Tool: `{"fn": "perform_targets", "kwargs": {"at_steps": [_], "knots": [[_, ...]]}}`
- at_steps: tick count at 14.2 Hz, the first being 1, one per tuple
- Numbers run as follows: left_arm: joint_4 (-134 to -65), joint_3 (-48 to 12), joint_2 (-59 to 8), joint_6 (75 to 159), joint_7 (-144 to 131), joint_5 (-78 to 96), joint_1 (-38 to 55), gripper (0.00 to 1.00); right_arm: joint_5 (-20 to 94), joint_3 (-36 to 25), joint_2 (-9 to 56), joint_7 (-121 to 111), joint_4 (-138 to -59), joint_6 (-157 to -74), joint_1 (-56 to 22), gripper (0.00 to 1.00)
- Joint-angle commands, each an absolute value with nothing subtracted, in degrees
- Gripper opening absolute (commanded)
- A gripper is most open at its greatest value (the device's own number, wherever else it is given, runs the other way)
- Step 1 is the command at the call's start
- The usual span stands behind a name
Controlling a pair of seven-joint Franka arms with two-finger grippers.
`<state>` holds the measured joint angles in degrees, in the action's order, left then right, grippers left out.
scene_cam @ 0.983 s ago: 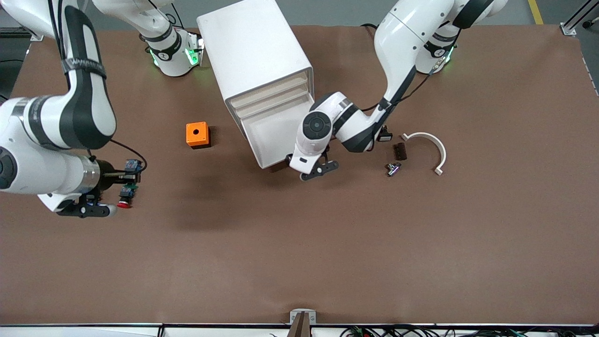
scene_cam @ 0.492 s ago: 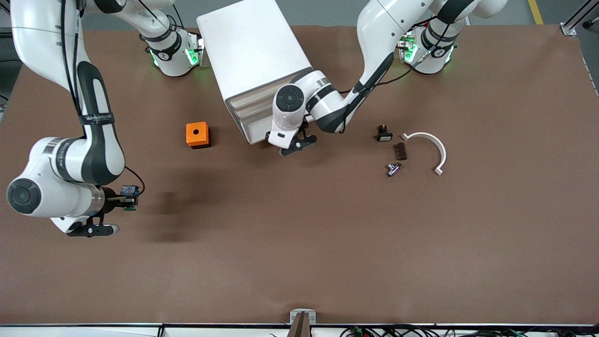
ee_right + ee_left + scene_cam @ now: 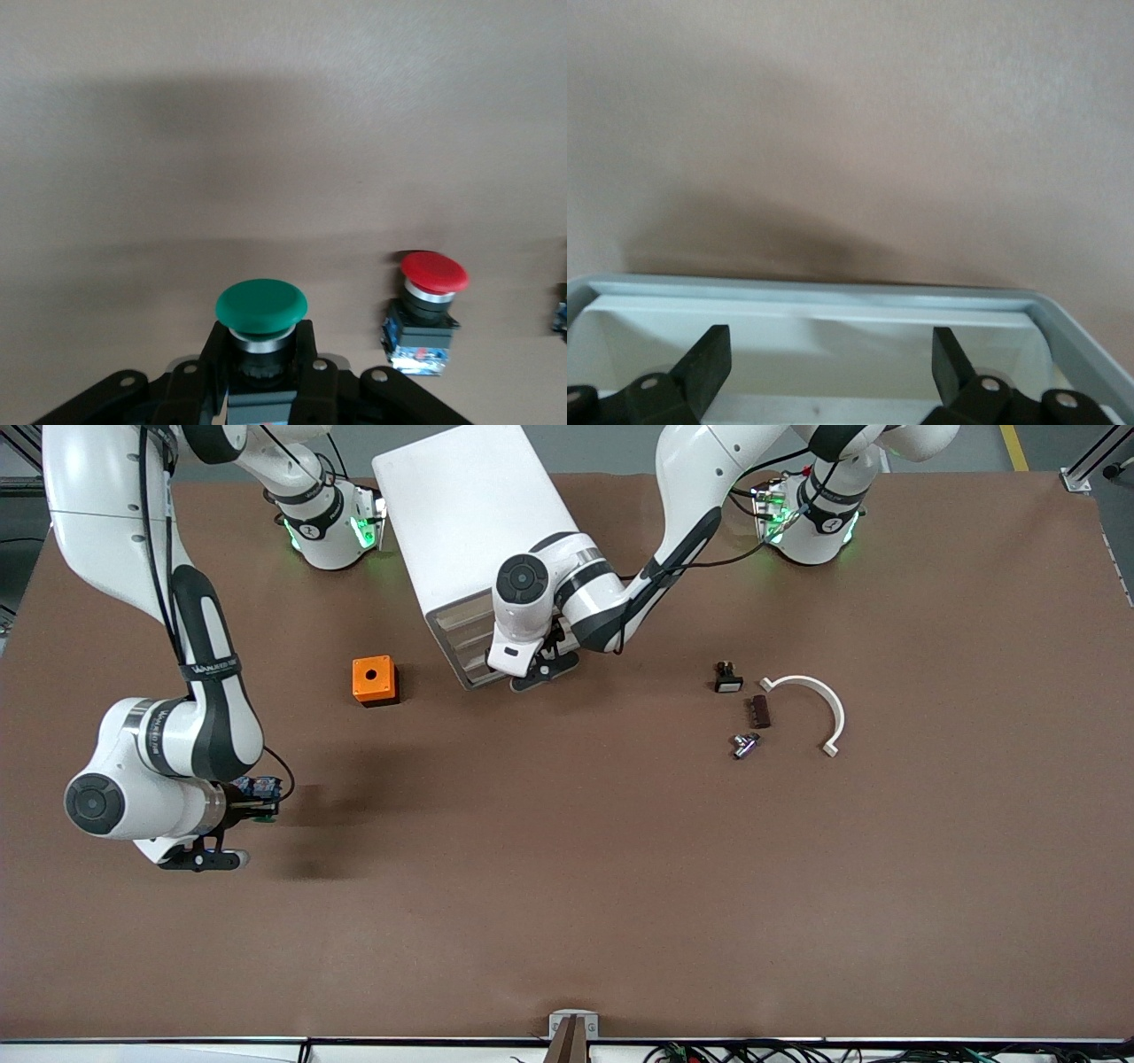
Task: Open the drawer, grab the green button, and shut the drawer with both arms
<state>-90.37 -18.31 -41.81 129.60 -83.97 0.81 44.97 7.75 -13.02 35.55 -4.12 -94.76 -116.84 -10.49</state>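
- button (image 3: pixel 261 310) — green cap, clamped between the right gripper (image 3: pixel 252 808) fingers, held over bare table toward the right arm's end, well apart from the cabinet (image 3: pixel 478 549). Take step looks done.
- red button (image 3: pixel 431 292) shows in the right wrist view, standing on the table near the held one; not the target.
- drawer (image 3: pixel 815 305) — lowest of the cabinet, front nearly flush in the front view, though the left wrist view shows its rim and inside under the fingers, so probably a sliver left to push.
- left gripper (image 3: pixel 539 666) — right at the drawer front, fingers spread wide with nothing between them, apparently pushing it shut.
- done, judging from this: drawer opened, button out. Left: seat the drawer fully, maybe set the button down.
- bystanders: orange box (image 3: pixel 374 680) beside the cabinet toward the right arm's end; white curved bracket (image 3: pixel 811 707) and small dark parts (image 3: pixel 749 708) toward the left arm's end — untouched.
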Motion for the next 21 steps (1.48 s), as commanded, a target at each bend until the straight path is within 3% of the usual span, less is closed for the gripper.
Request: {"fn": "perform_targets", "kwargs": {"at_steps": [1, 4, 9, 15, 21], "knots": [[-91.32, -18.9, -40.78, 130.25, -85.25, 0.53, 44.82, 1.0, 7.73, -12.66, 34.89, -2.55, -99.3, -121.71, -11.16, 0.19], [-90.88, -18.55, -40.43, 130.34, -83.68, -0.26, 43.51, 1.0, 8.08, -12.57, 34.98, -2.46, -100.72, -123.22, -11.51, 0.19], [-90.7, -18.72, -37.01, 129.12, -69.98, -0.26, 32.45, 1.0, 8.09, -12.57, 35.07, -0.88, -100.72, -124.1, -11.78, 0.19], [-85.44, -17.4, -35.16, 117.44, -54.26, -3.15, 22.52, 1.0, 8.09, -12.57, 36.03, -0.62, -101.69, -126.21, -11.95, 0.22], [-85.16, -17.58, -30.51, 113.21, -39.29, -5.45, 11.44, 1.0, 8.09, -12.57, 36.3, -0.53, -101.69, -126.3, -12.13, 0.27]]}}
